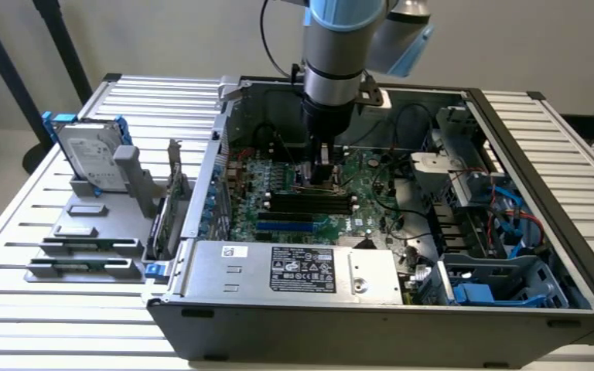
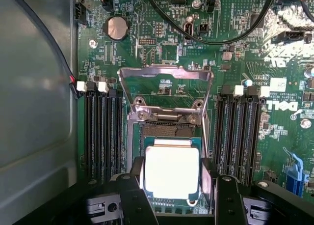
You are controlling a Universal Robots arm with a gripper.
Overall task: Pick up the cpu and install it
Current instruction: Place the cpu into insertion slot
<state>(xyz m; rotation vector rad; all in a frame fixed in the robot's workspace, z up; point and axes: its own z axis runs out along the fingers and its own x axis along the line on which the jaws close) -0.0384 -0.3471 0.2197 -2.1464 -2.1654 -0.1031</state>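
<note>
Claw (image 2: 171,182), black, two-fingered: jaws clamped on the cpu (image 2: 171,168), a flat square chip with a shiny silver top and a thin green rim, one finger against each of two opposite edges. In the exterior view the claw (image 1: 323,171) is down inside the open grey computer case (image 1: 544,255), which lies on the white slatted surface (image 1: 29,309), over the middle of the green motherboard (image 1: 276,209).

Chip position: over the near part of the square socket (image 2: 169,130), with the far strip of contacts uncovered, between the two banks of long black memory slots (image 2: 100,131). The silver hinged load plate (image 2: 167,82) stands raised just beyond the socket. Cannot tell whether the chip is touching the socket or held slightly above.

Risks, as judged:
- Offset or slight rotation against the socket frame would put the chip down crooked and could bend contacts. The side edges are hidden by the fingers, so corner alignment is unchecked.
- If one edge lands first, the chip could rock or skew on release.
- Letting go while above the socket would drop it uncontrolled.
- The fingers sit close beside the socket's sides, so pushing lower could drive them into the frame or the nearest slots.
- A knock to the raised plate could tip it onto the chip.
- The black cables (image 2: 211,36) loop well apart from the socket, so snagging seems unlikely.
</note>
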